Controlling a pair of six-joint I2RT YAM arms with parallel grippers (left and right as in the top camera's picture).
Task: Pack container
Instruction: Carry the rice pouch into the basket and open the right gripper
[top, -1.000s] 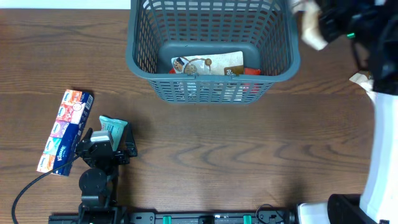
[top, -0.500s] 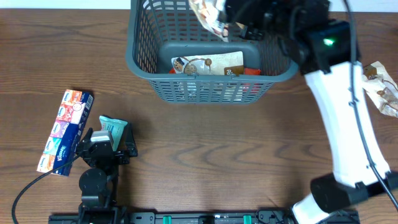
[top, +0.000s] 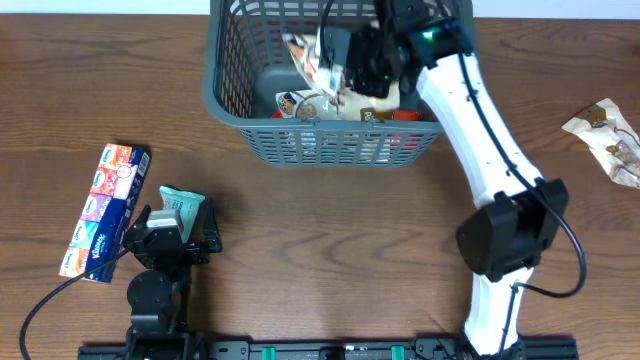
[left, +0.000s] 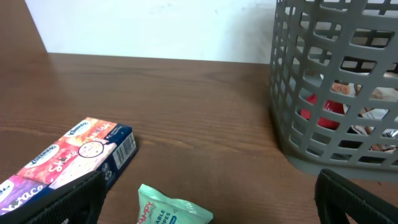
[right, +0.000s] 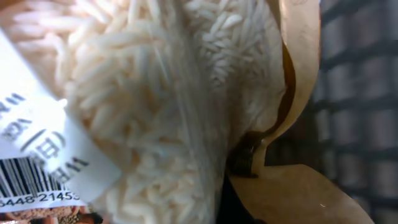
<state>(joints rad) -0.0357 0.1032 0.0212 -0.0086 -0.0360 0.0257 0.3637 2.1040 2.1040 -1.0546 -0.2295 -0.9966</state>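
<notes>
The container (top: 214, 95), a dark grey-blue slotted basket, stands at the top middle; it also shows in the left wrist view (left: 323, 93). My right gripper (top: 358, 62) is down inside it, shut on a clear and brown paper bag of rice (top: 318, 60) that fills the right wrist view (right: 143, 106). A white snack pack (top: 335, 102) and a red pack (top: 405, 113) lie on the basket's base. My left gripper (top: 172, 232) rests open at the front left, with a mint-green pack (top: 182, 208) on the table below it.
A colourful multi-pack box (top: 105, 208) lies left of the left gripper, also in the left wrist view (left: 68, 158). A second brown paper bag (top: 605, 140) lies at the far right of the table. The right arm stretches from the front right up to the basket.
My right arm has swung left from beyond the basket's right edge and lowered the rice bag into the basket. The left arm has not moved.
</notes>
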